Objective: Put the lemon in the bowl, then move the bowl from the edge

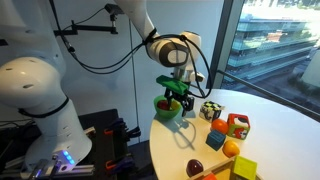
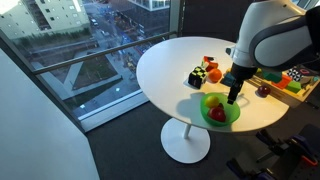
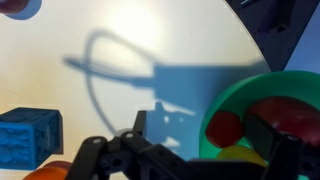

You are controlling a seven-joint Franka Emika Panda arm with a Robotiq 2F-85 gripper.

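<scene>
The green bowl (image 1: 167, 109) sits at the rim of the round white table (image 1: 270, 115); it also shows in an exterior view (image 2: 221, 111) and at the right of the wrist view (image 3: 228, 97). The yellow lemon (image 3: 245, 156) lies in the bowl beside red pieces (image 3: 228, 128). My gripper (image 1: 176, 90) hangs over the bowl's edge in both exterior views (image 2: 235, 95). In the wrist view the gripper (image 3: 202, 126) is open, one finger outside the bowl wall and one inside, with the wall between them.
Toy pieces stand behind the bowl: a multi-coloured cube (image 1: 210, 110), a red block (image 1: 237, 125), an orange ball (image 1: 231, 148) and a yellow-green cube (image 1: 243, 168). A blue block (image 3: 28, 135) lies to the left in the wrist view. A window wall runs along the table.
</scene>
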